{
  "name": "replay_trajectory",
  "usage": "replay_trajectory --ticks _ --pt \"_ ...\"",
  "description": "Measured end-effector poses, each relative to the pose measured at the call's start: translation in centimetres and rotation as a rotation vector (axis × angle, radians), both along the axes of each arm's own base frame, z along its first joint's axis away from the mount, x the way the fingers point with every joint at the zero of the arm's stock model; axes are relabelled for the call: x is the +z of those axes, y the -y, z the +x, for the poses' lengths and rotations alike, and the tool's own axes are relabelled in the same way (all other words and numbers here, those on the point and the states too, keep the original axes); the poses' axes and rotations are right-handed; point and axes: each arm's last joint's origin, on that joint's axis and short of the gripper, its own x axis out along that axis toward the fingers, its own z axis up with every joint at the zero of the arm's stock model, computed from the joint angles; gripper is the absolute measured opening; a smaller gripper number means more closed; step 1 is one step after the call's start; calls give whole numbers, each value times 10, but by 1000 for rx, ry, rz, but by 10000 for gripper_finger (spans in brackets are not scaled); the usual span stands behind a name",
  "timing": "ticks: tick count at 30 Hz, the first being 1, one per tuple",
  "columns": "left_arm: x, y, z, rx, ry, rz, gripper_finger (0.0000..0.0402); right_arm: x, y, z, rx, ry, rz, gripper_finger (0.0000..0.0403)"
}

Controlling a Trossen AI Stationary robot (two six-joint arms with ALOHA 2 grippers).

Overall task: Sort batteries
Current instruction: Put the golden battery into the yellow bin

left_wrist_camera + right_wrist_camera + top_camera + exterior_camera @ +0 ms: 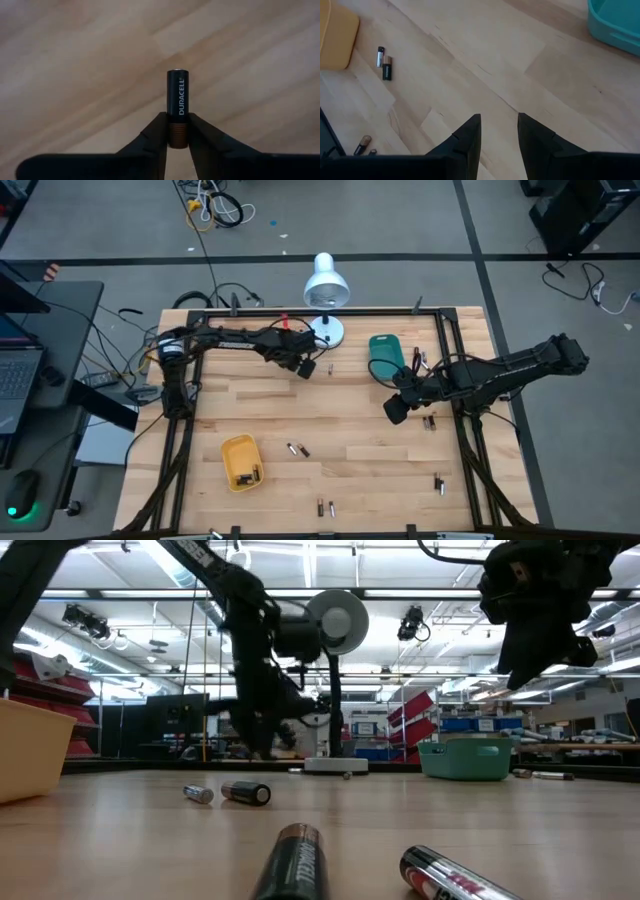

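On the bench: bench (380, 440) carries a yellow tray (240, 461), well apart from me.
Left end effector (177, 131): clamped on one battery (176, 97).
Battery axis: pointing straight out between my fingers.
Right end effector (498, 131): apart, empty, farther from the yellow tray.

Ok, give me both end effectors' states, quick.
Left end effector: closed on a Duracell battery, lifted off the table.
Right end effector: open, holding nothing, above the wood near the teal tray.
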Motion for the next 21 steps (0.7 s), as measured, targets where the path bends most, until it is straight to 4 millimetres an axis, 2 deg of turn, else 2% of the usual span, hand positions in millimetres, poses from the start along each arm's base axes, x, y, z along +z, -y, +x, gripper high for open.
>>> replay_trajectory --ticks 5,8,14,21 --pt "23 17 -16 -65 -78 -38 69 0 5 1 -10 0 -17 115" --pt "40 33 -26 -202 -111 -92 75 0 7 1 -14 -1 -23 115" --pt "75 70 -52 -372 -163 -151 77 1 12 3 18 11 -58 115" --pt "113 122 -81 -587 -106 -111 76 3 18 7 51 47 -86 115"
